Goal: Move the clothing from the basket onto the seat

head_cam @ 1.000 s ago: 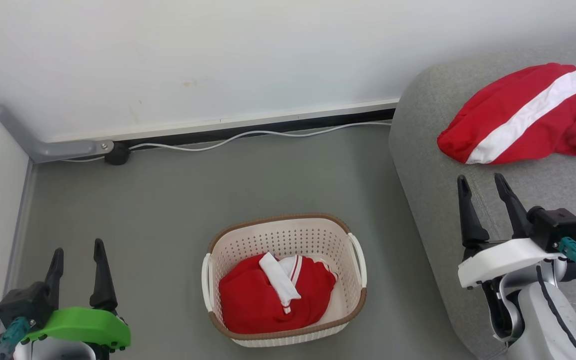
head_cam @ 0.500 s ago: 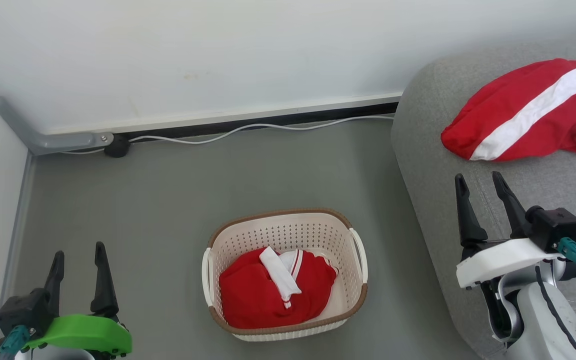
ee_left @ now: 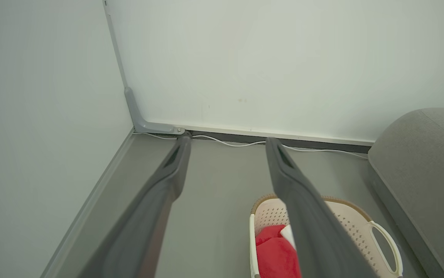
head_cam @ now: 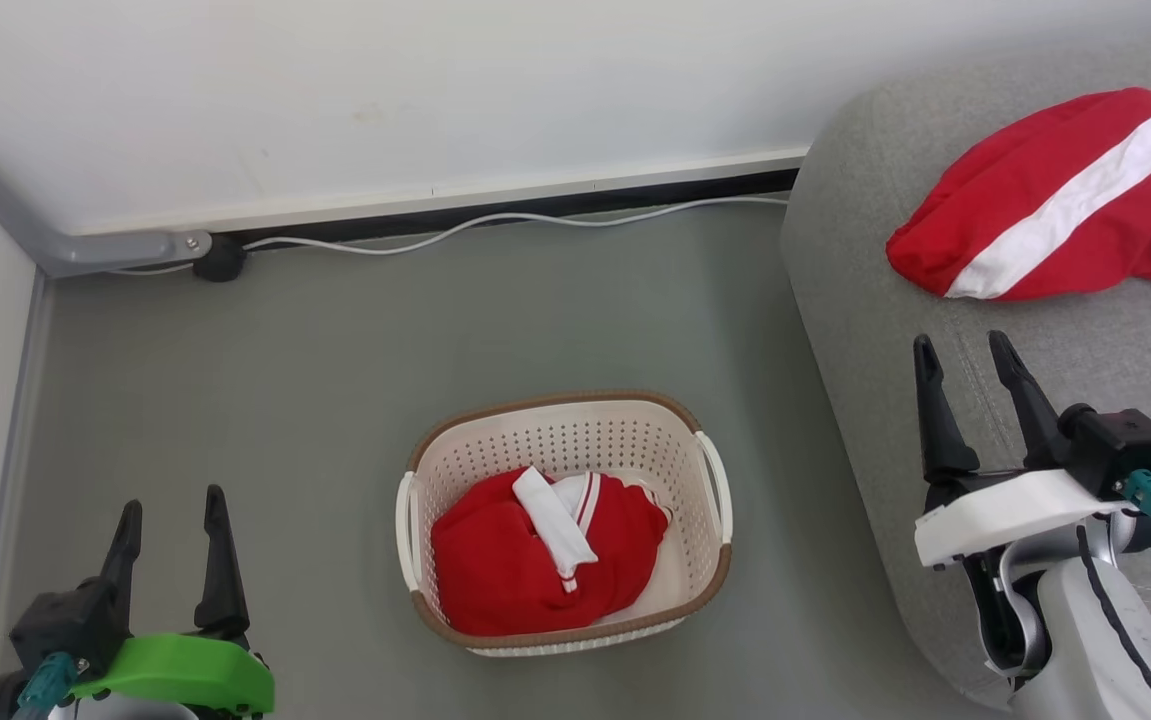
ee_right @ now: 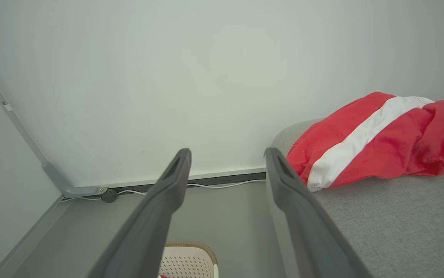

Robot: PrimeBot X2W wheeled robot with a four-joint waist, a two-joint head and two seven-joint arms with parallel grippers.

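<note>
Since the earlier frame only the head view is shifted. Light-grey upholstered seat (head_cam: 935, 420) is noted right of cream perforated plastic basket (head_cam: 555, 403). Bunched red-and-white fabric clothing (head_cam: 495, 575) is held inside it and is judged light and limp, best pinched at a raised fold. Spread and empty: left gripper (head_cam: 173, 498), right gripper (head_cam: 961, 340).

I can't read any txt, label, brand or no. in these views. The clothing (head_cam: 505, 570) in the basket (head_cam: 575, 425), fwd and to the right of the left gripper (head_cam: 173, 500) jaws, is too small for me to make out lettering. The red-and-white garment (head_cam: 1055, 200) on the seat (head_cam: 855, 300), beyond the right gripper (head_cam: 961, 340) jaws, shows me colour bands and no legible marks.
</note>
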